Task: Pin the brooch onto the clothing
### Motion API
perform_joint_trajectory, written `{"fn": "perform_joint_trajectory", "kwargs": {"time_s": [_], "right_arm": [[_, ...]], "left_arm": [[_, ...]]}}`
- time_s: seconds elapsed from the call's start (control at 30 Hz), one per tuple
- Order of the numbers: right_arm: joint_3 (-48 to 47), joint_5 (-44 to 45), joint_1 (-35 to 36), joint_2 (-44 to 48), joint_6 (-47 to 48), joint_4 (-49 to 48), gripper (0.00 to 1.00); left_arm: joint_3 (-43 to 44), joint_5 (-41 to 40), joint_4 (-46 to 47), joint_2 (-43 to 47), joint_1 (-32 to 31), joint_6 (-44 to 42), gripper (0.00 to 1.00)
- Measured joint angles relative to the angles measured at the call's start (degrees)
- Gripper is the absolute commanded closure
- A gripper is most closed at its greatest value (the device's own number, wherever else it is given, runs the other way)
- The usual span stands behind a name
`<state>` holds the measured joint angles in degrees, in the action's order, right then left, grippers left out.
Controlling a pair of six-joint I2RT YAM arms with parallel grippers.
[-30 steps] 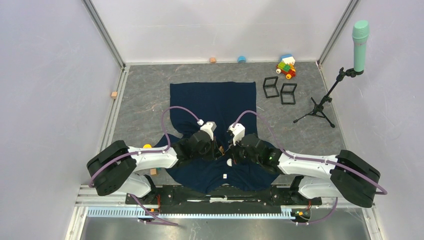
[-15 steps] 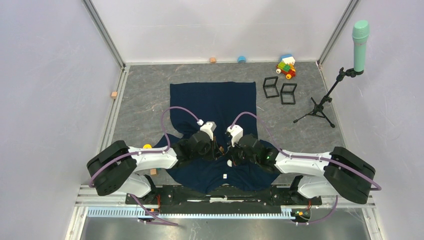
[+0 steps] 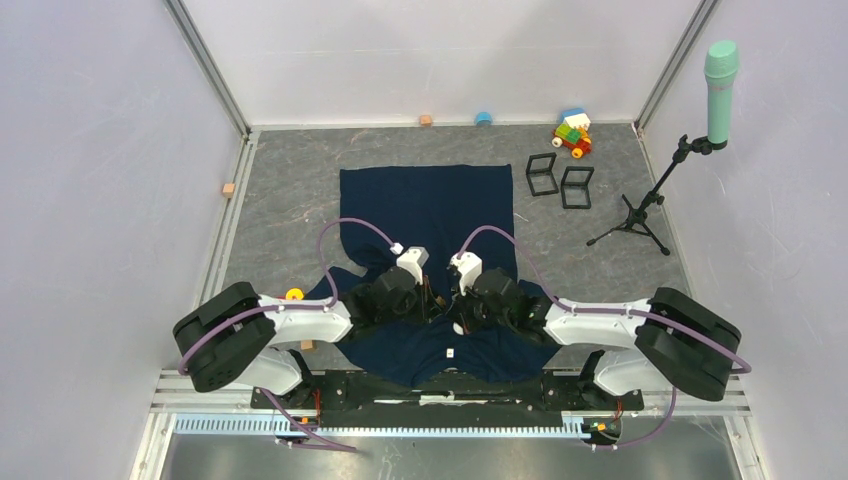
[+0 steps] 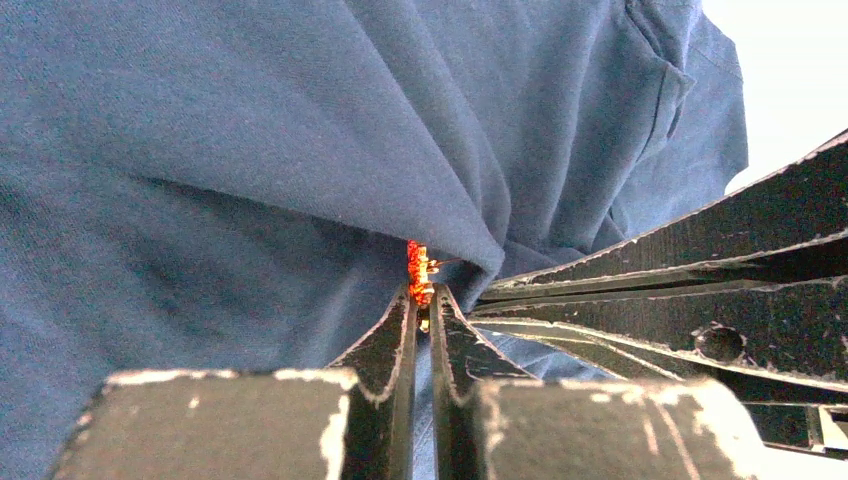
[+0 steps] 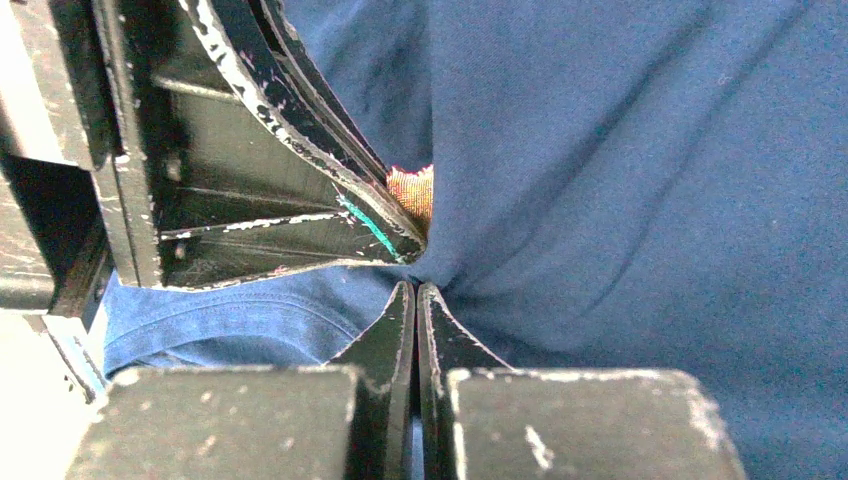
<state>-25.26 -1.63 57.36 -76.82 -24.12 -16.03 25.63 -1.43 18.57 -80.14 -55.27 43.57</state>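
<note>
The clothing (image 3: 430, 200), a dark navy shirt, lies spread on the grey table, and both arms meet over its near half. My left gripper (image 4: 421, 292) is shut on the brooch (image 4: 417, 268), a small red-orange piece with a thin pin pressed against a raised fold of the shirt (image 4: 300, 150). In the right wrist view the brooch (image 5: 413, 190) peeks out orange beside the left gripper's black fingers (image 5: 300, 200). My right gripper (image 5: 415, 287) is shut, pinching a pucker of the shirt (image 5: 620, 200) just below the brooch. From above, the left gripper (image 3: 432, 298) and right gripper (image 3: 458, 300) almost touch.
Two black wire frames (image 3: 560, 180) and a toy of coloured blocks (image 3: 573, 132) stand at the back right. A microphone stand (image 3: 650, 205) is at the right. Small blocks (image 3: 229, 189) (image 3: 426, 120) (image 3: 483, 118) lie near the walls, and a yellow piece (image 3: 294, 294) beside the left arm.
The right gripper has come down slightly and the right arm has swung a little left. Both grips stay as they were.
</note>
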Motion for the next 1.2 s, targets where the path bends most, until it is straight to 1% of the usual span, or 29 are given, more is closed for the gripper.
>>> {"fn": "perform_joint_trajectory", "kwargs": {"time_s": [0.4,0.63,0.9,0.97,1.1,1.2], "right_arm": [[0.0,-2.0,0.0,-2.5,-1.1,-2.5,1.00],[0.5,-2.7,0.0,-4.7,-2.2,-2.8,1.00],[0.7,-2.9,-0.1,-4.6,-2.9,-3.2,1.00],[1.1,-2.9,-0.1,-3.7,-2.9,-3.2,0.89],[2.1,-2.9,-0.1,0.1,-2.8,-2.3,0.62],[2.7,-2.2,0.0,4.0,-2.2,-0.5,0.47]], "left_arm": [[-2.6,0.3,4.6,0.6,0.0,0.0,0.98],[-4.5,0.3,8.6,2.7,0.0,0.0,0.98],[-5.4,0.3,9.8,3.1,0.0,0.0,0.98],[-5.6,0.3,10.1,3.2,0.0,0.0,0.98],[-6.5,0.3,11.3,4.5,0.0,0.0,0.98],[-7.0,0.2,12.0,6.2,0.0,0.0,0.98]]}}
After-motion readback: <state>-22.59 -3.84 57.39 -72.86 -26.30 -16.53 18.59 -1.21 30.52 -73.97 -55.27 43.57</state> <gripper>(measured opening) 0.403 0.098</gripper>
